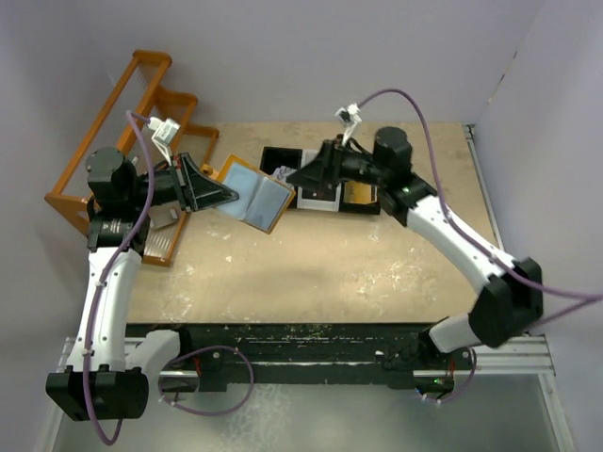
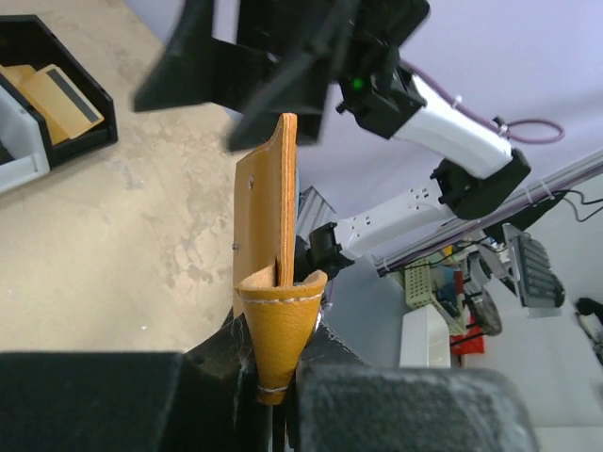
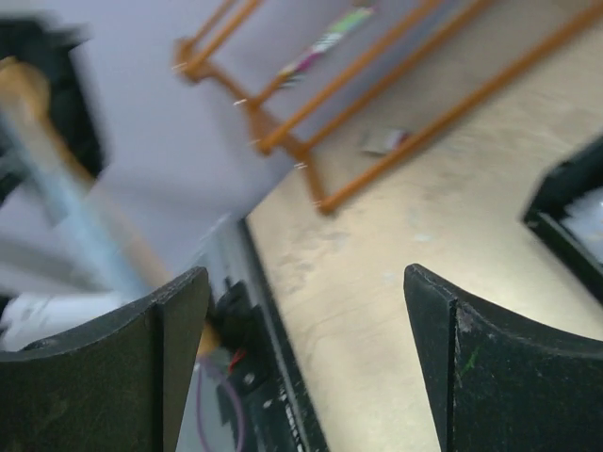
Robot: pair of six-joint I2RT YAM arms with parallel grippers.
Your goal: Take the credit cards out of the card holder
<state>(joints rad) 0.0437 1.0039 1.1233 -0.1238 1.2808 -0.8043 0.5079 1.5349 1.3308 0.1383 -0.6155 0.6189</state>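
The card holder (image 1: 256, 199), a tan-orange bifold with pale blue-grey inside panels, hangs open above the table. My left gripper (image 1: 221, 195) is shut on its left end. The left wrist view shows the card holder (image 2: 279, 235) edge-on, with its curled tab pinched in my left gripper (image 2: 273, 381). My right gripper (image 1: 294, 176) stands open just off the holder's right edge with nothing between its fingers. In the right wrist view the right gripper (image 3: 306, 311) frames bare table, and the blurred card holder (image 3: 66, 188) is at the left. A tan credit card (image 2: 58, 94) with a dark stripe lies in the black tray.
The black three-compartment tray (image 1: 325, 204) sits at the back of the table, behind the right gripper, with crumpled white scraps (image 1: 281, 173) in its left compartment. An orange wooden rack (image 1: 113, 141) stands at the back left. The table's front edge lies near the arm bases.
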